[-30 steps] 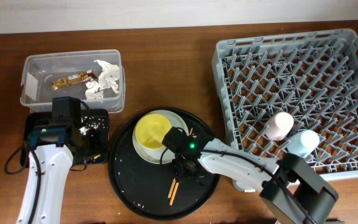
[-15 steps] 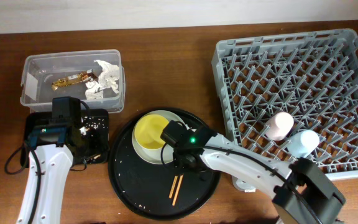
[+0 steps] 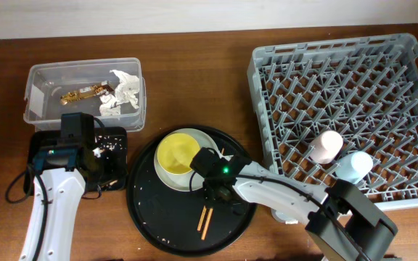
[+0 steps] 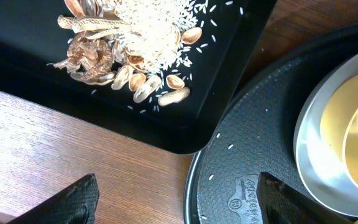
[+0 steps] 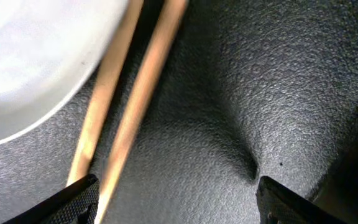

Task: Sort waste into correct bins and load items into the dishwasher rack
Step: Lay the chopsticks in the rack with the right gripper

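Observation:
A pair of wooden chopsticks (image 3: 205, 217) lies on the round black tray (image 3: 158, 225), next to the grey-green plate (image 3: 167, 180) that holds the yellow bowl (image 3: 176, 154). My right gripper (image 3: 214, 193) is open just above the middle of the chopsticks (image 5: 135, 106), with the plate's rim (image 5: 36, 62) beside it. My left gripper (image 3: 109, 165) is open and empty over the shallow black tray (image 3: 118, 138), which holds the food scraps (image 4: 123, 50). The tissue (image 3: 124, 90) and gold wrapper (image 3: 84, 93) lie in the clear tub (image 3: 35, 109).
The grey dishwasher rack (image 3: 267, 94) fills the right side, with a pink cup (image 3: 329, 145) and a blue cup (image 3: 355, 167) in its front part. The round tray's edge (image 4: 253, 155) lies close to the black tray's corner. Bare wood shows between tub and rack.
My right gripper went up toward the bowl half a second ago and has come back down over the chopsticks. The chopsticks have shifted slightly. The left arm has not moved.

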`<state>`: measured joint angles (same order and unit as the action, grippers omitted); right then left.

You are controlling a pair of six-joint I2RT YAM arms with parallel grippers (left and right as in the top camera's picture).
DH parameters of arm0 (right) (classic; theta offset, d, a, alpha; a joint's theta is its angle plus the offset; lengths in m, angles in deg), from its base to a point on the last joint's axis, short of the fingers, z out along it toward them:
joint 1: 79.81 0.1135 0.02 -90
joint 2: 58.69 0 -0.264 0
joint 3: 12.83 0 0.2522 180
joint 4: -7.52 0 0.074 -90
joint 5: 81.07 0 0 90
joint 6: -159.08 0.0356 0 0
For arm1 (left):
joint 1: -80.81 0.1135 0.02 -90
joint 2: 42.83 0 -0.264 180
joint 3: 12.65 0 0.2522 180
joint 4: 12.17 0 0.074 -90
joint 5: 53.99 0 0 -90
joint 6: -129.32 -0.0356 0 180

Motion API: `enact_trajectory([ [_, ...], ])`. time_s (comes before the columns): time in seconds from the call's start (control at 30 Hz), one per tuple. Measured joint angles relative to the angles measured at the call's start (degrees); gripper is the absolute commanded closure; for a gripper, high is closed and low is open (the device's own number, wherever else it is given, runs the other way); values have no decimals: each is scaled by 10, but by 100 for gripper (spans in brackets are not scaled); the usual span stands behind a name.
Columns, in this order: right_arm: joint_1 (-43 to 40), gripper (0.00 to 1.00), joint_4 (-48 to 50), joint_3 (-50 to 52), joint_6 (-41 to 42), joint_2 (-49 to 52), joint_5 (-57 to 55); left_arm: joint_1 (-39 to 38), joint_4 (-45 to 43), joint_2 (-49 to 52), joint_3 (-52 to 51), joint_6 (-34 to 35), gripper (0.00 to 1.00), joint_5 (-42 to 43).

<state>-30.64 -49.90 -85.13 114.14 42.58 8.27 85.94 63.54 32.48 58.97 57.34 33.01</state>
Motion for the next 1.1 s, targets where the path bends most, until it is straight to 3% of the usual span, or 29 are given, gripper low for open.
enact_trajectory([
  [0.1, 0, 22, 7, 8, 0, 1, 1, 0, 0, 0, 0, 0, 19, 0],
  [0.17, 0, 50, 7, 8, 2, 0, 1, 0, 1, 0, 0, 0, 19, 0],
  [0.23, 0, 66, 5, 8, 3, 1, 10, 0, 2, 0, 0, 0, 19, 0],
  [0.3, 0, 72, 5, 8, 4, 1, 27, 0, 2, 0, 0, 0, 19, 0],
  [0.37, 0, 95, 5, 8, 13, 1, 44, 0, 2, 0, 0, 0, 19, 0],
  [0.57, -37, 96, -25, -3, 0, -7, 61, 0, 2, 0, 0, 0, 19, 16],
  [0.77, -247, 96, -252, -186, -236, -197, 30, 0, 3, 0, 0, 0, 19, 20],
  [0.87, -346, 96, -271, -180, -323, -168, 16, 0, 2, 0, 0, 0, 19, 21],
  [0.93, -359, 95, -264, -162, -385, -101, 35, 0, 2, 0, 0, 0, 19, 21],
  [0.97, -359, 84, -259, -161, -396, -74, 38, 0, 3, 0, 0, 0, 19, 21],
  [1.0, -358, 66, -252, -161, -400, -57, 40, 0, 2, 0, 0, 0, 19, 22],
  [1.1, -358, 56, -247, -161, -412, -51, 48, 0, 2, 0, 0, 0, 19, 22],
])
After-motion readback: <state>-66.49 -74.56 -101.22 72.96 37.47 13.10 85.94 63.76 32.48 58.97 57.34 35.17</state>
